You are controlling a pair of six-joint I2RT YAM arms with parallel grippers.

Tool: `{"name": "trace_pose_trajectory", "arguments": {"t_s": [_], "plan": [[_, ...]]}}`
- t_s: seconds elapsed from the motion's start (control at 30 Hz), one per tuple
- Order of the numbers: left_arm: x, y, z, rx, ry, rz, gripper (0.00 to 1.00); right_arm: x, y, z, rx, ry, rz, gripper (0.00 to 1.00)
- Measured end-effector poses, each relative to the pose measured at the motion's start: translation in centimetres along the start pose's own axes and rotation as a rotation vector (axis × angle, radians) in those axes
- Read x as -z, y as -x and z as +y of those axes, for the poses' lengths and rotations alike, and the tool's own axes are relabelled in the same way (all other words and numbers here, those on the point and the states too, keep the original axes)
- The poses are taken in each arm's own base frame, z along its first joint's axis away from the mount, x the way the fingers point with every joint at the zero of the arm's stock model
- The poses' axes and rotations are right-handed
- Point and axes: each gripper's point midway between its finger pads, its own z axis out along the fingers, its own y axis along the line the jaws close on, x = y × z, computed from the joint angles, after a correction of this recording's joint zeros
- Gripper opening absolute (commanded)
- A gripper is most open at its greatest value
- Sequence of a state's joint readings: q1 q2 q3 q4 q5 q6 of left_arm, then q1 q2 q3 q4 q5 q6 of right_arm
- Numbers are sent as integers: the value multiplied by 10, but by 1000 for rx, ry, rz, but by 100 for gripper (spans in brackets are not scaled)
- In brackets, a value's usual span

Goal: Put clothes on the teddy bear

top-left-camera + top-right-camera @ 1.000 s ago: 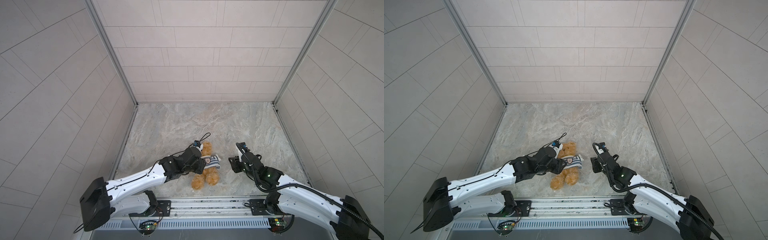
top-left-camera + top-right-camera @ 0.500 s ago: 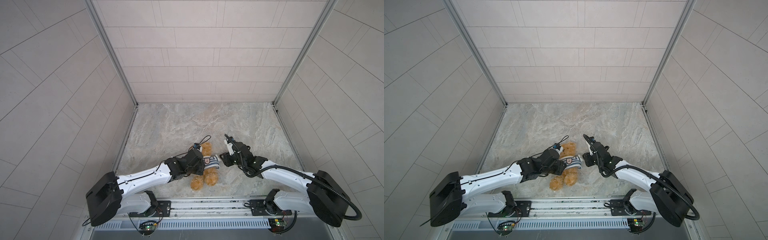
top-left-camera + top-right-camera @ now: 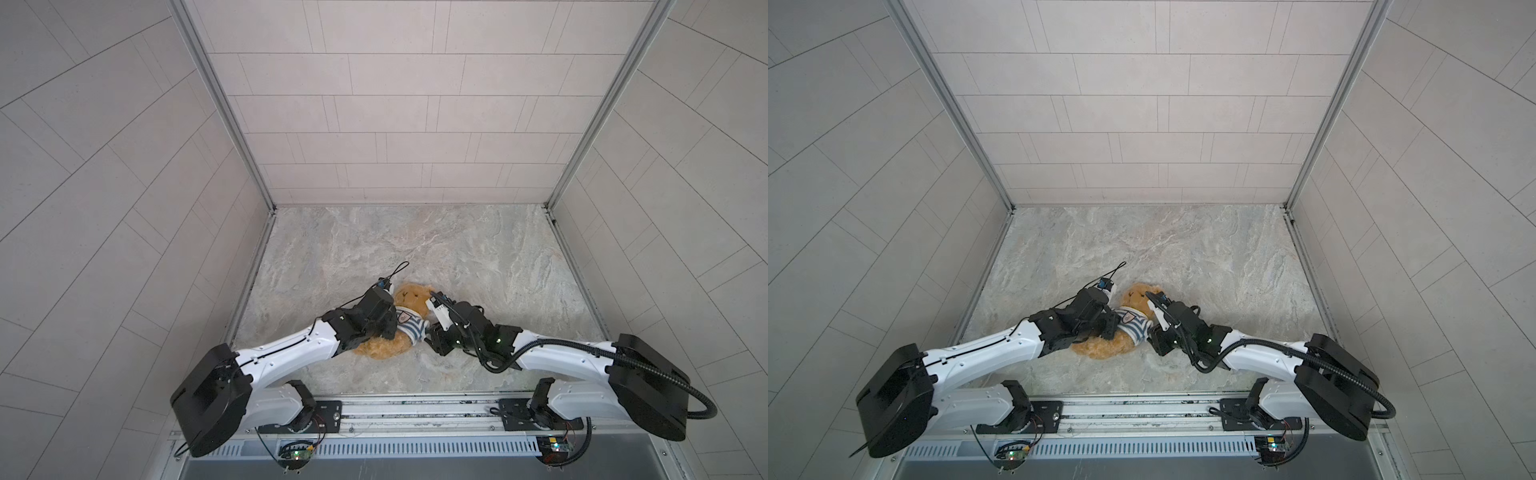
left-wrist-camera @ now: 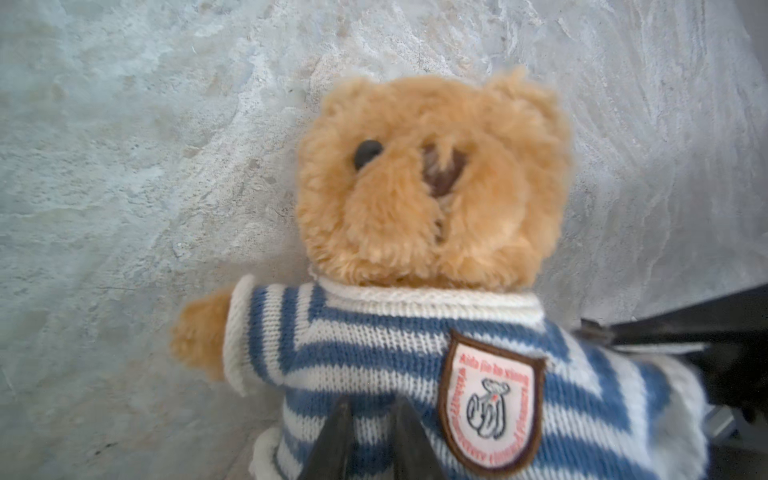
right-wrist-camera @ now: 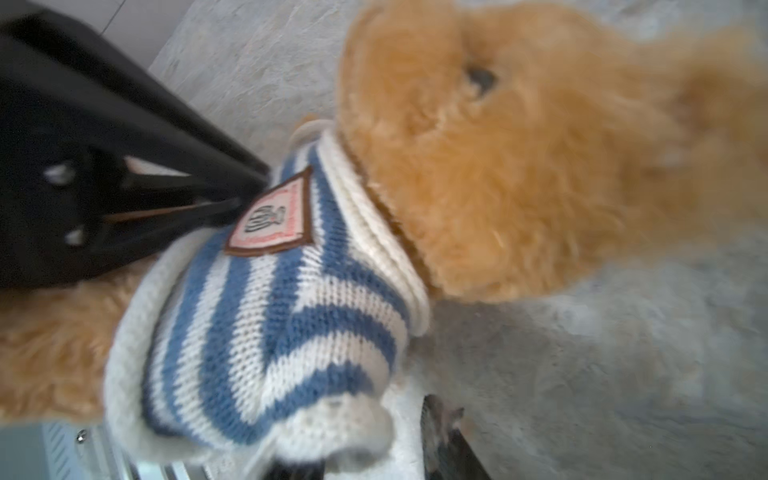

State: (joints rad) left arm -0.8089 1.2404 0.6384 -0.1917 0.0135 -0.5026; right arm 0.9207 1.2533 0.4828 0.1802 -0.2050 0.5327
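The teddy bear [image 3: 411, 296] [image 3: 1139, 296] lies face up on the marble floor, golden-brown, with its head toward the back wall. A blue-and-white striped shirt [image 3: 409, 325] [image 4: 374, 340] [image 5: 282, 311] with a shield badge covers its chest. One furry arm [image 4: 199, 332] pokes out of a sleeve. My left gripper [image 3: 395, 323] [image 3: 1115, 323] [image 4: 372, 436] pinches a fold of the shirt beside the badge, its fingers close together. My right gripper [image 3: 428, 332] [image 3: 1152, 332] [image 5: 365, 453] sits at the bear's other side. It is open, and the shirt's white sleeve cuff [image 5: 332, 424] lies between its fingers.
Tiled walls close in the marble floor [image 3: 478, 266] on three sides. A metal rail [image 3: 415, 411] with both arm bases runs along the front edge. A black cable loop [image 3: 395, 272] rises from my left wrist just behind the bear's head.
My right gripper has swung in from the right to the bear's sleeve and narrowed. My left gripper has closed further on the shirt; its arm has barely moved.
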Motion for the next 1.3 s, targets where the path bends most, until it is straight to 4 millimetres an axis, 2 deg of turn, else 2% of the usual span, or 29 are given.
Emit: {"name": "trace_pose_trajectory", "arguments": {"t_s": [0.17,0.33,0.43,0.53,0.63,0.77,0.93,1.07,1.2,1.3], "plan": [[4,10,0,-16,0,-19,34,6,0,19,13,31,-49,39],[26,17,-3,-8,-22,-57,44,14,1,14,2,5,-92,38],[47,22,-12,8,-70,-99,44,17,5,14,5,-2,-112,37],[55,17,-26,16,-121,-94,42,19,8,15,12,-3,-127,34],[50,2,-40,4,-148,-40,40,19,8,16,20,-3,-129,31],[40,-13,-48,15,-154,26,38,19,5,21,32,1,-128,28],[26,-18,-47,40,-136,59,31,21,4,26,49,-4,-135,28],[21,-20,-46,52,-133,61,28,32,10,30,50,-5,-178,33],[18,-21,-44,62,-133,55,26,44,11,30,50,-21,-209,28],[17,-22,-42,68,-134,53,24,48,10,27,44,-38,-217,20]]}}
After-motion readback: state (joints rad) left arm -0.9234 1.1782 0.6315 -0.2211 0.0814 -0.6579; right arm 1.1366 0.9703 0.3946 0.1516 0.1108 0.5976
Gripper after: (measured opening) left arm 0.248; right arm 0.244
